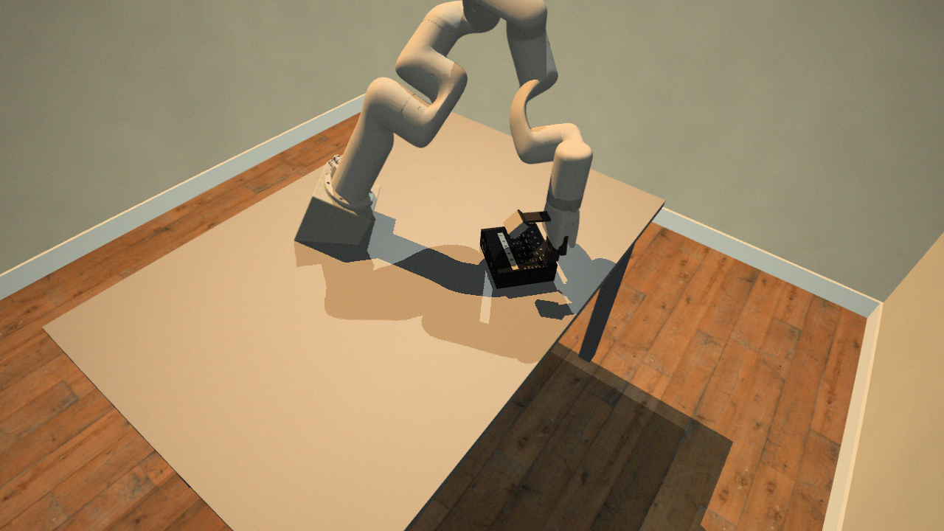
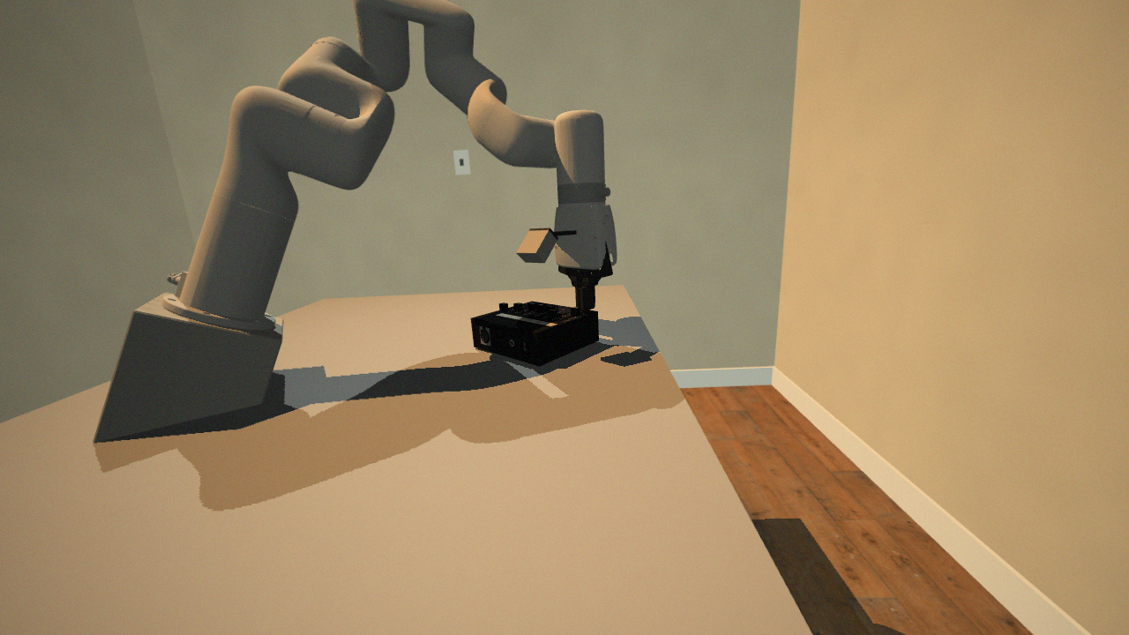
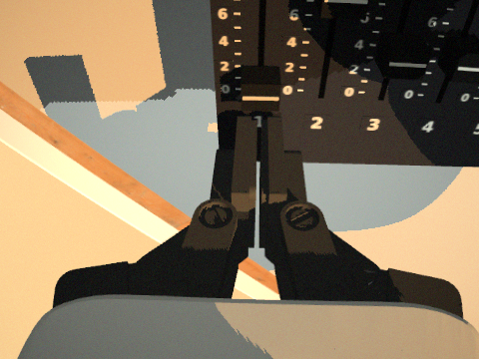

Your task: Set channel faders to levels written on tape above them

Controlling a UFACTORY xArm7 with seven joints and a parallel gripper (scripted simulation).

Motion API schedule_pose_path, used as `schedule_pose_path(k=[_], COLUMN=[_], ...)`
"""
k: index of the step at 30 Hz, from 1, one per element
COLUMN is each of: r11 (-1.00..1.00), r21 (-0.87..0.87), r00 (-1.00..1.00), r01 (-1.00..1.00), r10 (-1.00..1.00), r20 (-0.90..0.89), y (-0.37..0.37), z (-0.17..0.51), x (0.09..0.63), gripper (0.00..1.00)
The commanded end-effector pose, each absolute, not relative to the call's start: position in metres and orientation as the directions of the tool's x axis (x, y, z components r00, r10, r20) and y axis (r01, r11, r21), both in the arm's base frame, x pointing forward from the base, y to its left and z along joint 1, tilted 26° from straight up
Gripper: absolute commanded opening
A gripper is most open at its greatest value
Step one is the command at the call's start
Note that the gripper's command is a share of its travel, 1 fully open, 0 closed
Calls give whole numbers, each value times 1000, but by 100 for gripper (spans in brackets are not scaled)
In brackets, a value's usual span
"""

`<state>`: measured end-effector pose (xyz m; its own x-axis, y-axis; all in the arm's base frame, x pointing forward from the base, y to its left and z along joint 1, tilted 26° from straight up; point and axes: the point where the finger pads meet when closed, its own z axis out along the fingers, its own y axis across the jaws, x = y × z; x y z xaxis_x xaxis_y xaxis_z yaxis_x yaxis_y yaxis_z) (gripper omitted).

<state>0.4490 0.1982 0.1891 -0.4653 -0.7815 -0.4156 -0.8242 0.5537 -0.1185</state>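
Note:
The black lighting desk stands on its feet near the table's far right corner. In the wrist view, the channel 1 fader cap sits at the bottom of its slot, with its line by the 0 mark. The channel 2 cap is near 6, and the channel 3 cap is near 2. My gripper is shut and empty. Its tips point down right at the near side of the channel 1 cap. The tape strip is too small to read.
The desk is close to the table's right edge, with wooden floor below. The robot base stands to the left of the desk.

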Motion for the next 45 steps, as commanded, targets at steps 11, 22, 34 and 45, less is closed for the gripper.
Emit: schedule_pose_path(k=[11, 22, 34, 45], r11=[555, 555, 555, 555], r21=[-120, -120, -120, -120], r00=[-465, -465, -465, -465], r01=[-823, -823, -823, -823], r10=[-781, -781, -781, -781], r20=[-418, -418, -418, -418], y=[198, 197, 196, 193], z=[190, 190, 189, 188], x=[450, 449, 449, 447], gripper=[0, 0, 0, 0])
